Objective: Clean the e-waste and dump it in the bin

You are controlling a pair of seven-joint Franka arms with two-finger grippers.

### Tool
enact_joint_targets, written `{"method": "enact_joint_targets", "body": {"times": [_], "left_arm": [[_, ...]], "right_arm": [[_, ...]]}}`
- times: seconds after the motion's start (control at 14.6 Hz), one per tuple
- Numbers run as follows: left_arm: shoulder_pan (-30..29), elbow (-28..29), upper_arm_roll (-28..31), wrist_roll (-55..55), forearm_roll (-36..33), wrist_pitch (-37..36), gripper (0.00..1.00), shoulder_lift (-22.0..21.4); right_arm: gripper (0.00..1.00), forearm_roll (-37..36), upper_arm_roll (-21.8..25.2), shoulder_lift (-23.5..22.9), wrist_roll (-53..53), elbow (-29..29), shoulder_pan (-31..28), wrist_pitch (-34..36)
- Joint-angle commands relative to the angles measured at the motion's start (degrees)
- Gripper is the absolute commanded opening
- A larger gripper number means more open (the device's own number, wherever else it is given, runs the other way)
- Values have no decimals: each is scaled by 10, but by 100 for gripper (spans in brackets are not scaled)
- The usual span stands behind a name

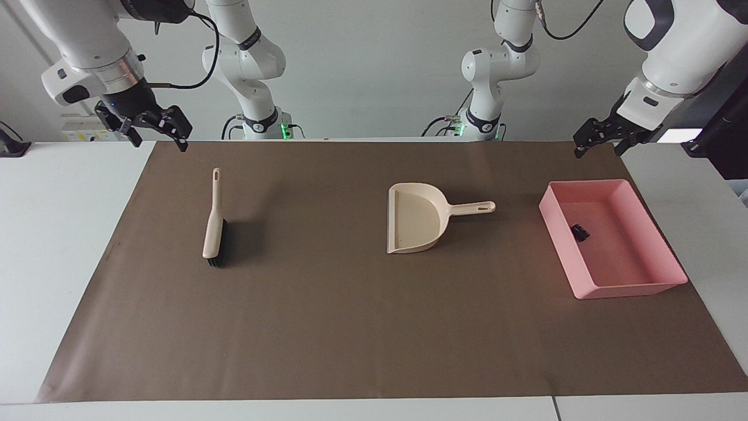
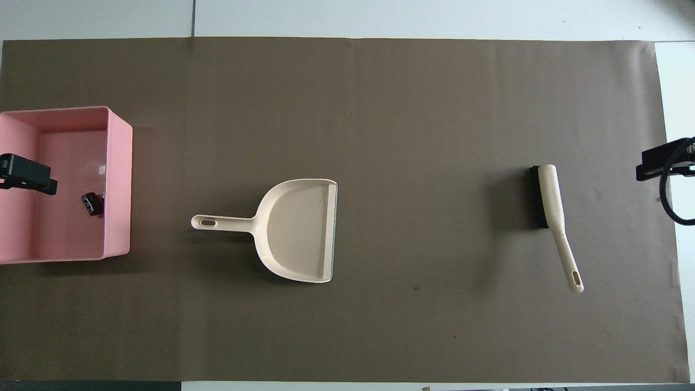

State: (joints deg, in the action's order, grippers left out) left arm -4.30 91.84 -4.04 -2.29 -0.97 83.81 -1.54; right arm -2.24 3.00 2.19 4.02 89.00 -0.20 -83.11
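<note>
Black e-waste bit (image 1: 579,232) lay inside pink bin (image 1: 654,288) at left arm's end of mat. We saw whitish speck (image 2: 101,170) on bin floor too — cannot identify. Left gripper (image 1: 597,141) hung empty above bin's middle, fingers apart. Right gripper (image 1: 153,127) waited empty, open, over middle of mat's short side — brush (image 1: 213,225) and dustpan (image 1: 416,218) untouched.

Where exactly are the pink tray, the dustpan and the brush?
pink tray (image 1: 557,229), facing view, on the long wall nearest the dustpan.
dustpan (image 1: 415,219), facing view, on the middle of its scoop.
brush (image 2: 549,195), overhead view, on the beige back above its bristles.
</note>
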Motion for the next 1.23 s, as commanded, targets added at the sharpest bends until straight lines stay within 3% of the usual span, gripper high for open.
{"method": "enact_joint_targets", "body": {"times": [0.0,1.16], "left_arm": [[3,7,0,18,-3,0,98,-10],[2,10,-1,47,-17,6,98,-10]], "right_arm": [[100,0,0,3,1,2,2,4],[100,-5,0,3,-46,1,1,0]]}}
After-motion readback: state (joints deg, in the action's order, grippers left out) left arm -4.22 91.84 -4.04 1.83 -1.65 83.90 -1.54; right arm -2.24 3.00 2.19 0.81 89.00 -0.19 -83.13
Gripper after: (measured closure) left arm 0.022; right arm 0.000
